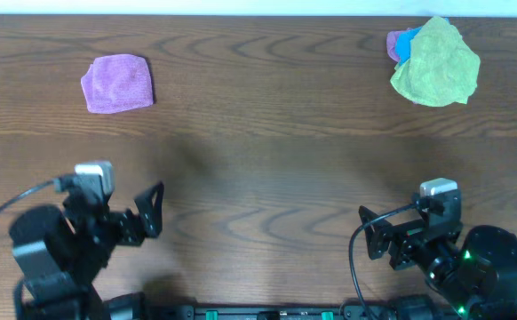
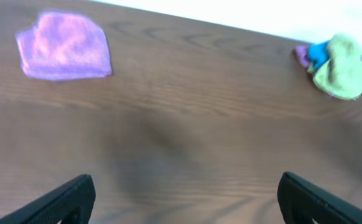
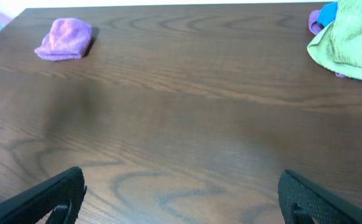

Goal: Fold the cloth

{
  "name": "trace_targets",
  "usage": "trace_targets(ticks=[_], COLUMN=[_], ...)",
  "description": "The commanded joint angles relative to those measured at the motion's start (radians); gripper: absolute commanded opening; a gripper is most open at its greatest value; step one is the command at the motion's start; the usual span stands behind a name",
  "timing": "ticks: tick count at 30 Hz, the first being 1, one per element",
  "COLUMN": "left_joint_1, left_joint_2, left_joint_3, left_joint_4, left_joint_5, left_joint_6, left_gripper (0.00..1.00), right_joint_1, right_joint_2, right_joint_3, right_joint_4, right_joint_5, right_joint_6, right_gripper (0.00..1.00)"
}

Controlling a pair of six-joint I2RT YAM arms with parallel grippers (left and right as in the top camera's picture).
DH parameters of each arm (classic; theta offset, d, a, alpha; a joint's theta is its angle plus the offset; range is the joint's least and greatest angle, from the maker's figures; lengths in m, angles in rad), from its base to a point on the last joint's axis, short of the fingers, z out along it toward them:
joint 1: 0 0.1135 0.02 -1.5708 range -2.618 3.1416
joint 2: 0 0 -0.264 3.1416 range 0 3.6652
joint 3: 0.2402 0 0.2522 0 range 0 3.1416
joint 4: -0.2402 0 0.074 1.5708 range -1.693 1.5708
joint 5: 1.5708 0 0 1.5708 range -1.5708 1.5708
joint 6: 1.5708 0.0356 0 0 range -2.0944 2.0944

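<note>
The cloth [image 1: 118,84] lies at the far left of the surface [image 1: 267,133], well apart from both arms. It is a small, compact, roughly square bundle with rounded corners. In the right wrist view it looks thick, as if it has more than one layer, so I judge that it is already folded at least once. I cannot make out a tag on it.

The left tool [image 1: 150,212] is at the near left and the right tool [image 1: 371,234] at the near right. Both are released, with the fingers wide apart and nothing between them, and both hang over bare wood.

My judgement is that no grasp is in hand at this moment and the arms are between steps. If one more fold is wanted, the left tool is the nearer one. It would need to reach far and pinch one edge of the bundle without dragging the layers open.

The cloth has a soft, fuzzy, matte pile, like microfibre. The surface is dark brown wood with a strong grain. At the far right a crumpled yellow-green cloth [image 1: 436,62] lies partly over a blue cloth [image 1: 407,43] and a small purple piece [image 1: 393,44].
</note>
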Motion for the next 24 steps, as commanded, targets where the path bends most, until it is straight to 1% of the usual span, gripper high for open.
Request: trace_targets(ticks=[1, 3, 5, 8, 11, 16, 18, 21, 24], left_joint_1=[-0.013, -0.033, -0.06, -0.095, -0.102, -0.102, -0.102, -0.109, -0.138], left_joint_2=[-0.133, -0.203, -0.265, -0.339, -0.392, -0.443, -0.456, -0.474, -0.474], left_joint_3=[-0.114, -0.188, -0.256, -0.34, -0.404, -0.464, -0.478, -0.489, -0.489], left_joint_4=[0.024, 0.023, 0.023, 0.023, 0.015, 0.015, 0.003, -0.015, -0.023], left_joint_5=[-0.025, -0.048, -0.078, -0.13, -0.142, -0.143, -0.191, -0.335, -0.425], left_joint_6=[0.205, 0.27, 0.307, 0.312, 0.304, 0.243, 0.218, 0.114, 0.091], left_gripper=[0.95, 0.95, 0.95, 0.95, 0.95, 0.95, 0.95, 0.95, 0.95], right_joint_1=[-0.006, -0.006, -0.006, -0.006, -0.006, -0.006, -0.006, -0.006, -0.006], right_joint_2=[-0.002, -0.002, -0.002, -0.002, -0.002, -0.002, -0.002, -0.002, -0.002], right_joint_3=[-0.004, -0.004, -0.004, -0.004, -0.004, -0.004, -0.004, -0.004, -0.004], right_joint_4=[-0.002, -0.002, -0.002, -0.002, -0.002, -0.002, -0.002, -0.002, -0.002], right_joint_5=[-0.004, -0.004, -0.004, -0.004, -0.004, -0.004, -0.004, -0.004, -0.004], right_joint_6=[0.015, 0.015, 0.015, 0.015, 0.015, 0.015, 0.015, 0.015, 0.015], right_gripper=[0.99, 0.99, 0.99, 0.99, 0.99, 0.99, 0.99, 0.99, 0.99])
